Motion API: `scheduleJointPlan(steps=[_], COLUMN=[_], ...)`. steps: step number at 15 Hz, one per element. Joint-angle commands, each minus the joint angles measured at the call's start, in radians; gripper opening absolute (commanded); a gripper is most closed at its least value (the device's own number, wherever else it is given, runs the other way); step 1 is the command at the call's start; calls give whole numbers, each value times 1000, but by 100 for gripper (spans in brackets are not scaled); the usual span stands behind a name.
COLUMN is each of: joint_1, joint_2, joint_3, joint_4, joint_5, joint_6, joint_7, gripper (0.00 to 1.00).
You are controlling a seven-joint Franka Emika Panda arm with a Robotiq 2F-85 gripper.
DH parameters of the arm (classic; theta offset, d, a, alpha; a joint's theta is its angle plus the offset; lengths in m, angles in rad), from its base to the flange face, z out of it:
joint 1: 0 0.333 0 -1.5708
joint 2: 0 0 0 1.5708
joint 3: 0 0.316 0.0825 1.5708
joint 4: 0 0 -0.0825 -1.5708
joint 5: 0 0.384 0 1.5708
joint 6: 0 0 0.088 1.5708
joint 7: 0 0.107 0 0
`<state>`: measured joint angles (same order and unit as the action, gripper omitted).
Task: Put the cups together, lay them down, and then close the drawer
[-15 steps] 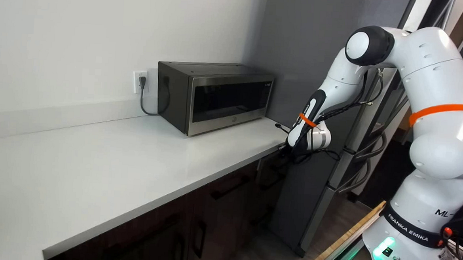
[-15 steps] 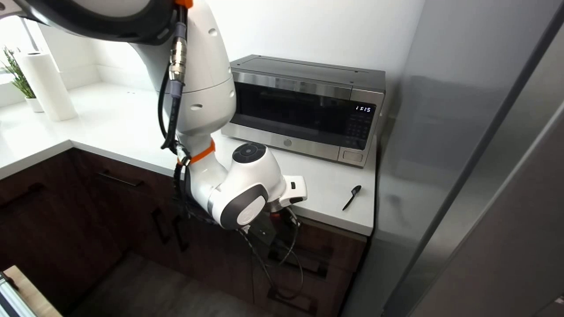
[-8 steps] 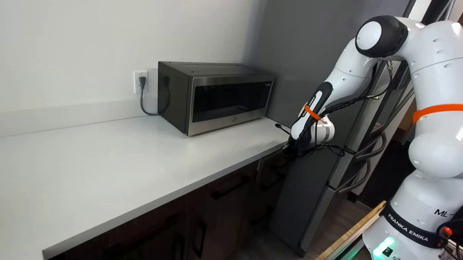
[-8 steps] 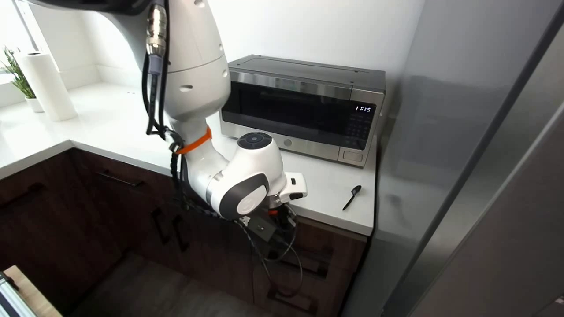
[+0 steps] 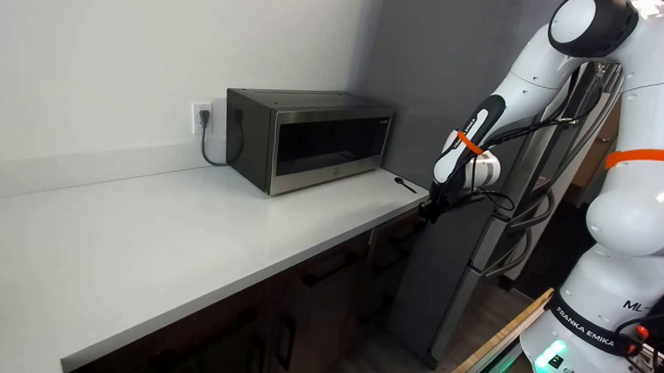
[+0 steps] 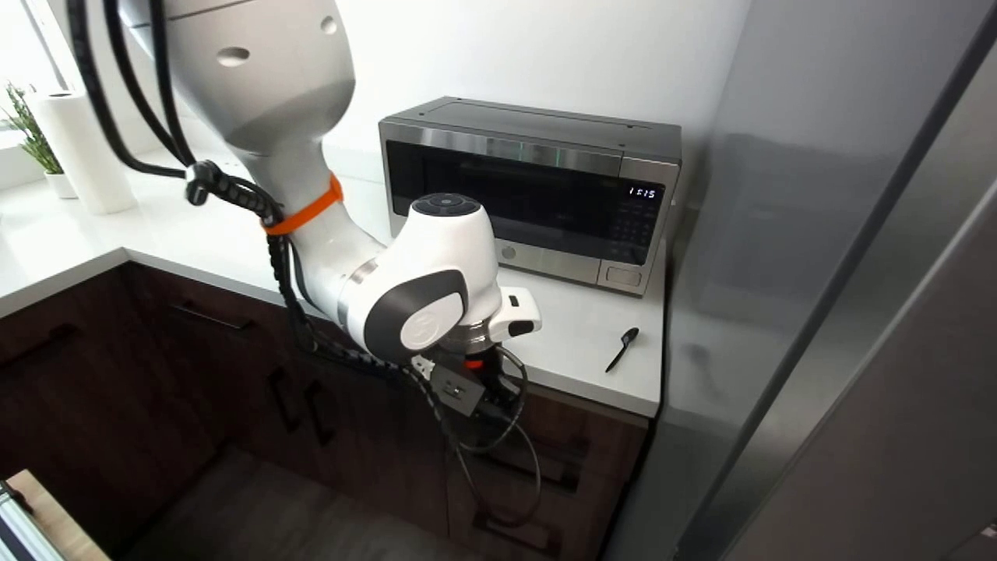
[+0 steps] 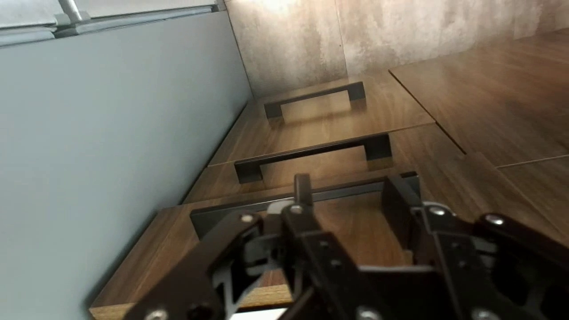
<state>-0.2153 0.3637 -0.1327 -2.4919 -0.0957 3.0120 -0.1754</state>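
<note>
The drawer is the top dark brown front under the counter; its black handle crosses the wrist view. The drawer also shows in both exterior views. Its front appears to stand slightly forward of the fronts below; its inside is hidden. My gripper is open with nothing between its fingers. The fingertips overlap the handle in the wrist view; whether they touch it I cannot tell. In both exterior views the gripper is dark and partly hidden, below the wrist by the counter's front edge. The cups are out of view.
A grey microwave stands on the white counter. A black spoon lies near the counter's end. The grey refrigerator side runs close beside the drawers. Lower drawers have protruding black handles. A paper towel roll stands far left.
The arm has lifted and drawn back from the counter. My gripper has moved right in an exterior view, uncovering the whole spoon there. The drawer front shows no clear movement.
</note>
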Motion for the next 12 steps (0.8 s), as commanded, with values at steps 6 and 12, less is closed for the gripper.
scheduleJointPlan(steps=[6,12], joint_1=[14,14], joint_2=[-211,-215], joint_3=[-35,-44], joint_4=[-147,-150], joint_5=[-57,-69], joint_6=[-116,-94], joint_7=[-58,-50], gripper=[100,100])
